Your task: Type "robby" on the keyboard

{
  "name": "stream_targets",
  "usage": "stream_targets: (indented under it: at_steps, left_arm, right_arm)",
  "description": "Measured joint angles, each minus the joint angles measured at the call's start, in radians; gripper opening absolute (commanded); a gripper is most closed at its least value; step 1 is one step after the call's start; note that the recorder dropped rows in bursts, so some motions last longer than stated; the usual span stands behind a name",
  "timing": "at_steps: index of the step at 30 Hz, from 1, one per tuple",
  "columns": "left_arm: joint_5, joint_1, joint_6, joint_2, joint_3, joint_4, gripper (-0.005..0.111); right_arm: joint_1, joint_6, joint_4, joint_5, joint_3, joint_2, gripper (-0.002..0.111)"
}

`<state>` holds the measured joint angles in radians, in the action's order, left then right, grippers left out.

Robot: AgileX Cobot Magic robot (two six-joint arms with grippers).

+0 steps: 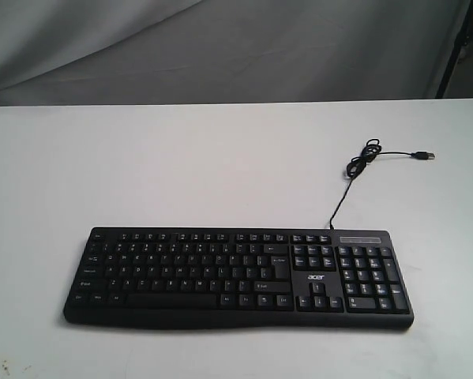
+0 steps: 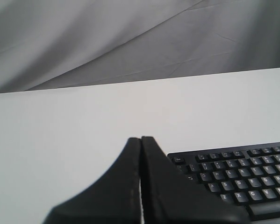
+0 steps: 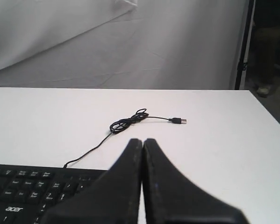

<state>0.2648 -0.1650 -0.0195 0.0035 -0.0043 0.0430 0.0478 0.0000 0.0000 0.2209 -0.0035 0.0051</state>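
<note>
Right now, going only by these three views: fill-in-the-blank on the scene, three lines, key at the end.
1. The keyboard carries the brand name ____.
2. In the exterior view its number pad is on the ____ side.
3. The left fingers and right fingers are both ____ (open/shut), holding nothing.
Missing words: acer; right; shut.

Bright, even, diffuse light with faint shadows; wrist views' foregrounds blurred.
</note>
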Motion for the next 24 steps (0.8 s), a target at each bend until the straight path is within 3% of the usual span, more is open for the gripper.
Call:
stream_targets:
  at_steps: [8, 24]
  left_arm:
    - [0.000, 0.000, 0.000, 0.000, 0.000, 0.000, 0.000]
    - [0.000, 0.000, 0.000, 0.000, 0.000, 0.000, 0.000]
  right_arm:
    - [0.010, -0.030, 0.006, 0.116, 0.000, 0.000, 0.000]
    - [0.010, -0.030, 0.014, 0.123, 0.000, 0.000, 0.000]
